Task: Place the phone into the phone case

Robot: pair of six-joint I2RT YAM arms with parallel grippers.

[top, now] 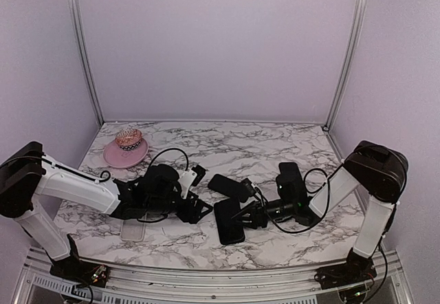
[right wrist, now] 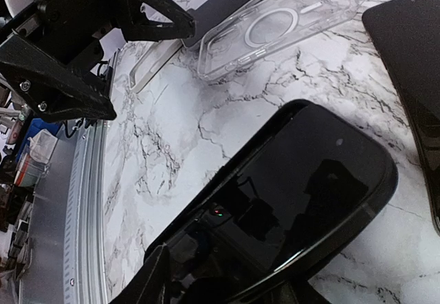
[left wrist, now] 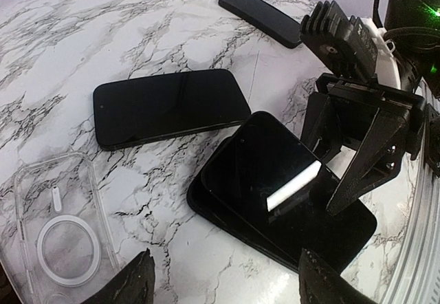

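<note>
Marble-patterned tabletop [top: 275, 146], purple walls behind. Dark phone [left wrist: 265, 173] at centre of the left wrist view, screen up, lying on a black phone case [left wrist: 206, 206]; the two are stacked but not lined up, with the case's rim showing along the phone's lower-left edge. In the top view this stack sits at lower centre, between the two arms' ends. Right gripper [left wrist: 330, 173] reaches in from the right, its fingers [left wrist: 371, 159] at the phone's right end; jaws stand either side of that end, but I cannot tell whether they pinch it or have let go. Left gripper [left wrist: 227, 280] hovers low over the tabletop, near the stack; jaws parted and released, nothing between them, both tips apart at the bottom of the left wrist view. Second dark phone [left wrist: 168, 108] lies flat, screen up, upper left of the stack, apart from it. Third dark phone [left wrist: 261, 18] at the top of that view, well apart. Clear case [left wrist: 55, 235] at lower left, flat, with a white ring and short bar marked on its back; no lettering legible on any item. Pink plate [top: 113, 156] at upper left of the top view, carrying a small patterned object [top: 128, 137]
</note>
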